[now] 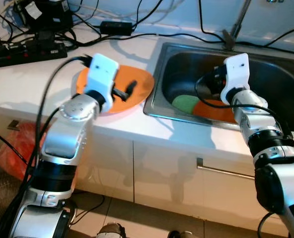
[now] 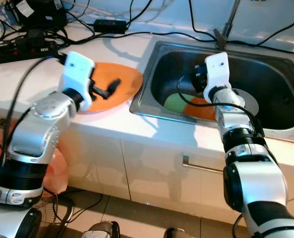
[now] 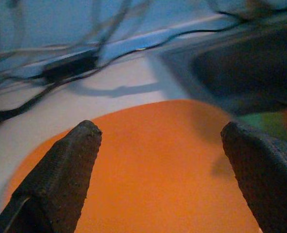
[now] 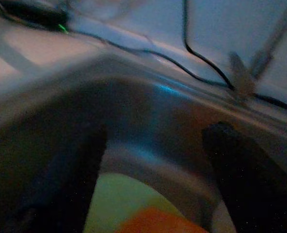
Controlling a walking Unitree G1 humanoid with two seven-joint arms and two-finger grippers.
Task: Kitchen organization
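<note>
No readable writing or brand anywhere. Nearest, white cabinet fronts (image 1: 186, 173) with a metal handle (image 1: 226, 171). On the white counter (image 1: 33, 79), orange plate (image 1: 137, 84) beside the sink (image 1: 159, 74); left gripper (image 3: 160, 160) just above it, fingers (image 3: 61, 179) spread wide, holding nothing. In the basin, green plate (image 1: 184, 103) partly under another orange plate (image 1: 214, 110); right gripper (image 4: 153, 160) above them, fingers apart. Farther back, power strip (image 1: 28, 52) and tangled black cables (image 1: 137, 34).

Left gripper (image 2: 107, 89) over orange plate (image 2: 124, 82); right gripper (image 2: 195, 82) in sink (image 2: 152, 82).
</note>
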